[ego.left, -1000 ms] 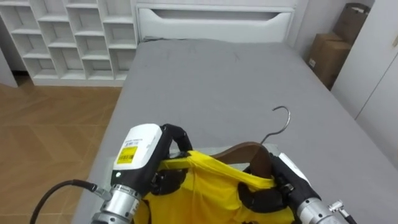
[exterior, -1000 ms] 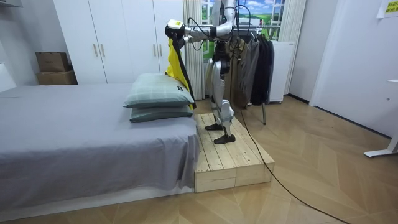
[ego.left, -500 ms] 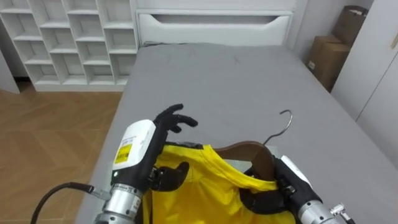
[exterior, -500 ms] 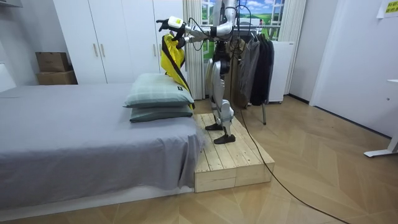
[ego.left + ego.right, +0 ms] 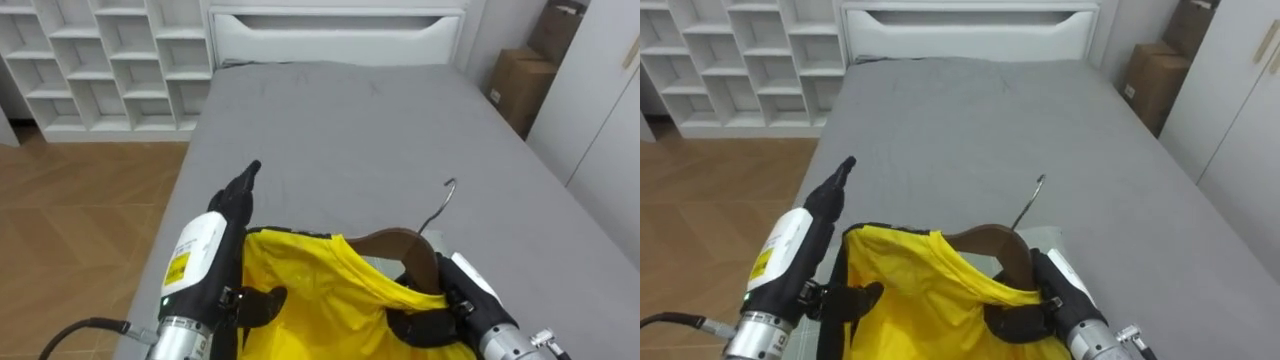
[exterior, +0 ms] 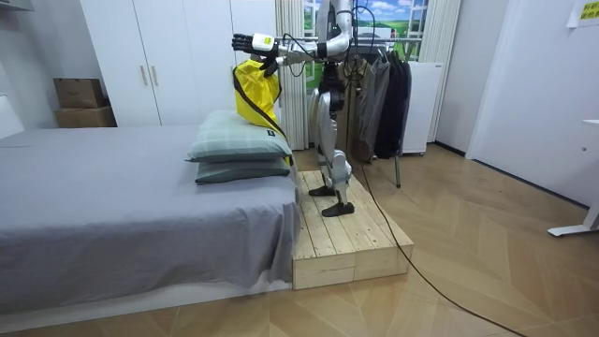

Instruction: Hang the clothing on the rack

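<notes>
The right hand [image 5: 425, 322] clamps the brown wooden hanger [image 5: 400, 245], draped in a limp yellow cloth garment [image 5: 320, 290], above the grey bed [image 5: 350, 130]'s near edge; the left hand [image 5: 235, 200] stretches flat. Light, floppy stuff: I'd hold the hanger's neck.

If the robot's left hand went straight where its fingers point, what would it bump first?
Nothing close. The left hand points straight fingers out above the grey bed, so the way looks free; far off it might reach the white headboard, though depth is unclear.
</notes>
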You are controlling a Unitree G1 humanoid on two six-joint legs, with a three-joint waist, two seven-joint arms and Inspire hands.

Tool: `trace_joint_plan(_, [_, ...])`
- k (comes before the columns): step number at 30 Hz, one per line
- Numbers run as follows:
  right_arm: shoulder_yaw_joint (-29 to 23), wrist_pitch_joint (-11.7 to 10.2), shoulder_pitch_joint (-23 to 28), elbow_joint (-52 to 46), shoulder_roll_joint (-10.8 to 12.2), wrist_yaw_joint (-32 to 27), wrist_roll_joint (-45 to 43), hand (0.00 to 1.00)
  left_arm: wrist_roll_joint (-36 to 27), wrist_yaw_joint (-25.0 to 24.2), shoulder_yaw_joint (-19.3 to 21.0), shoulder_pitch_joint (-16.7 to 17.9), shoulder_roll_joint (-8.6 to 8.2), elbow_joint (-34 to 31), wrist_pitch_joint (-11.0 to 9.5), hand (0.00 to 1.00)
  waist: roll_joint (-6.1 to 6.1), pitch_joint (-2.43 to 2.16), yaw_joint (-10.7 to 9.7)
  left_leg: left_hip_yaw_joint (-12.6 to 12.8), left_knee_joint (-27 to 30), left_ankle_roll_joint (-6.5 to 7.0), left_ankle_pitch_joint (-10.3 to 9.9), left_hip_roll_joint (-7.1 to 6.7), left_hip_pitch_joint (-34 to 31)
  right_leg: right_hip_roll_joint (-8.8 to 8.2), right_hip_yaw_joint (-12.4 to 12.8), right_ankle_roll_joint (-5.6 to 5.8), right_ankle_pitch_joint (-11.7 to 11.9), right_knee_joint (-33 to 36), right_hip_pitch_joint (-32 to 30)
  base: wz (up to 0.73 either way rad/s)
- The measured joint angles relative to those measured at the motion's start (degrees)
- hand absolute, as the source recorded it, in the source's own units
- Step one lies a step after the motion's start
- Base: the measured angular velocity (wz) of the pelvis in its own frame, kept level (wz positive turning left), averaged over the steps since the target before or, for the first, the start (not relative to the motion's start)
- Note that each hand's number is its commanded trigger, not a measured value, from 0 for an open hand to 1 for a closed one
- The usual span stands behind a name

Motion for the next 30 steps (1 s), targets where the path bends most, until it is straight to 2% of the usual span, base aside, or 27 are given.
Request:
trace_joint_plan(3, [0.0,0.1,0.0,-0.2,0.0,0.0,-0.5,1.00,-1.8,-0.4,0.1,0.1,0.00,0.4,0.0,0.00,0.00,0.01,-0.2,0.2,0.0,0.00,0.0,-0.01,0.0,0.00,0.2,0.00,0.0,0.0,0.0,-0.01])
trace_joint_plan(7, [-0.1,1.3,0.0,-3.3,-0.1,0.1,-0.6,1.00,-4.4,-1.4,0.5,0.8,0.03,0.4,0.2,0.00,0.09,0.06,-1.0,0.2,0.0,-0.01,0.0,0.00,-0.1,0.09,0.3,0.00,0.0,0.0,-0.1,0.00])
trace_joint_plan(19, [-0.8,1.4,0.4,-5.1,-0.2,0.0,-1.8,1.00,-6.3,-1.9,1.2,0.8,0.01,0.4,0.8,0.00,0.08,0.02,-1.1,0.2,0.0,-0.02,0.0,-0.01,-0.7,0.12,0.3,-0.01,0.0,0.0,-0.8,0.00])
trace_joint_plan(26, [-3.1,2.6,1.3,-8.8,-0.2,-0.1,-8.4,1.00,-6.2,-3.8,4.4,1.0,-0.45,0.4,1.9,0.00,0.04,0.00,-0.8,0.3,0.2,-0.02,0.0,0.00,-0.8,0.13,0.4,-0.01,0.0,0.1,-0.9,0.00])
trace_joint_plan(30, [-3.5,2.6,2.2,-12.4,-0.1,-1.1,-12.2,1.00,-6.3,-3.8,5.4,1.0,-1.73,0.4,2.4,0.00,-0.09,-0.14,-0.8,0.0,0.2,-0.01,0.0,-0.03,-0.8,0.03,-0.2,-0.01,0.0,0.2,-0.8,0.03])
